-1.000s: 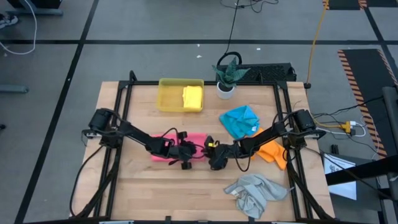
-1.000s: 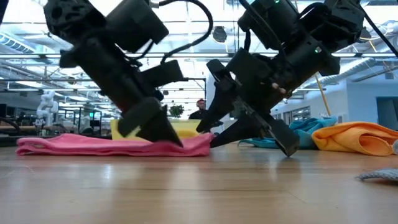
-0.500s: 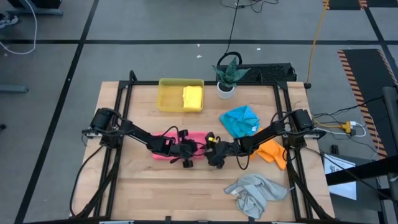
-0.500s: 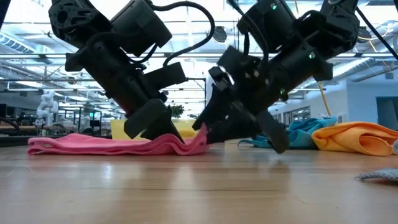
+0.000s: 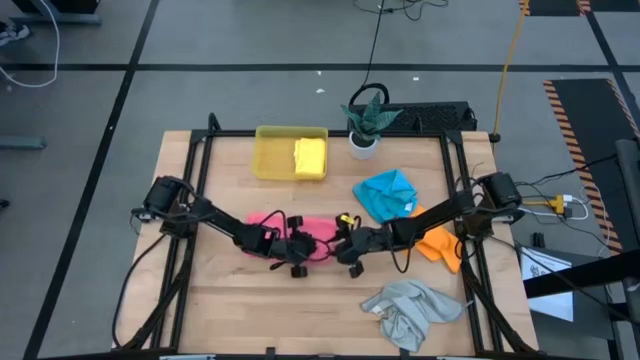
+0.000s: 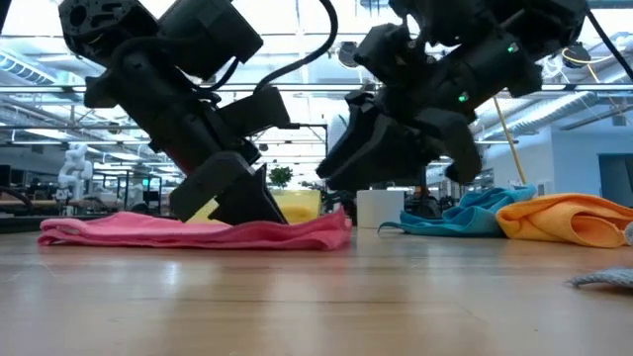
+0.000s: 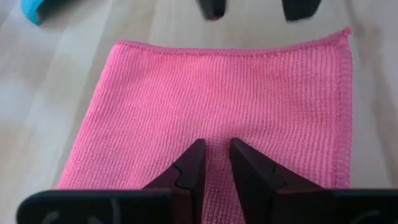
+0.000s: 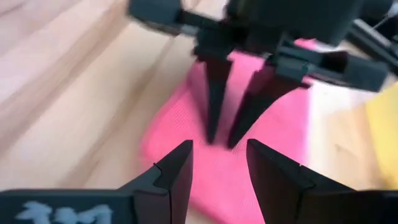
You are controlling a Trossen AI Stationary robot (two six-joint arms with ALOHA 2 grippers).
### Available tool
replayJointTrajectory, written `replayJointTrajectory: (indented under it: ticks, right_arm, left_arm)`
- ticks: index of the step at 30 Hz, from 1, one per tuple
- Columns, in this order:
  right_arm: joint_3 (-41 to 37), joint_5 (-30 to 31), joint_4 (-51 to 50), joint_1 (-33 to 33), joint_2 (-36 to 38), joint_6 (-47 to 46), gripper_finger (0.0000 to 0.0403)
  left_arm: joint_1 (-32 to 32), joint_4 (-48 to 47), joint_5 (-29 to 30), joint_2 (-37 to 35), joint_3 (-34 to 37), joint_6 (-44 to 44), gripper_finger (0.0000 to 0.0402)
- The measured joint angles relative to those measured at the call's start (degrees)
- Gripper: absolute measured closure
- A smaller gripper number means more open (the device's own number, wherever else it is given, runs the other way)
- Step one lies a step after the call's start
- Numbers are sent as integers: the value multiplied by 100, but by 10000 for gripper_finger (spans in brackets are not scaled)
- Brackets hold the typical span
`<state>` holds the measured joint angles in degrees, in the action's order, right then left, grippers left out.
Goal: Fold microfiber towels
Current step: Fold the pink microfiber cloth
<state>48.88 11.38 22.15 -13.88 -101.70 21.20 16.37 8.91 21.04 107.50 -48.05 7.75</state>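
The pink towel lies mostly flat on the table's middle, folded in layers as the low view shows. My left gripper has its fingertips down on it with only a narrow gap between them. My right gripper hangs open above the towel's right end, touching nothing. A yellow towel lies in the yellow tray. Blue, orange and grey towels lie crumpled on the right side. My left gripper has both fingertips on the upper face of the pink towel, nearer its right end. The fingers slant down from the table's left side. A strip of cloth shows between them; one layer or several, I cannot tell. The towel stays mostly flat on the table.
A potted plant stands at the far edge beside the tray. Bare wood lies along the near edge to the left of the grey towel. The two grippers are close together at the table's middle.
My right gripper has risen from table height beside the towel's right edge and rolled about its own axis, staying open. The towel's right end, bunched half a second ago, still stands up about as high.
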Motion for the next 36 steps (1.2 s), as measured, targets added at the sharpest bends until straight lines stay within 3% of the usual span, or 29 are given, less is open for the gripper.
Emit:
replayJointTrajectory:
  ticks: [8,12,17,21,26,29,36]
  right_arm:
    - [9,-546,-406,-211,-41,-336,261]
    - [9,-115,-729,-334,-96,747,261]
    - [10,343,-385,-392,-515,2436,261]
    - [37,346,365,-298,-791,2886,261]
    - [35,499,508,-211,-854,3345,262]
    - [28,509,649,-153,-860,3354,261]
    - [-3,357,857,-139,-786,2257,261]
  left_arm:
    - [104,37,-19,0,0,-17,321]
    - [84,45,-19,0,0,-47,321]
    - [64,88,-20,2,4,-55,321]
    - [54,144,-22,3,7,-55,321]
    - [53,153,-19,4,7,-55,321]
    - [53,157,-19,4,7,-53,321]
    - [53,159,-19,7,7,-24,321]
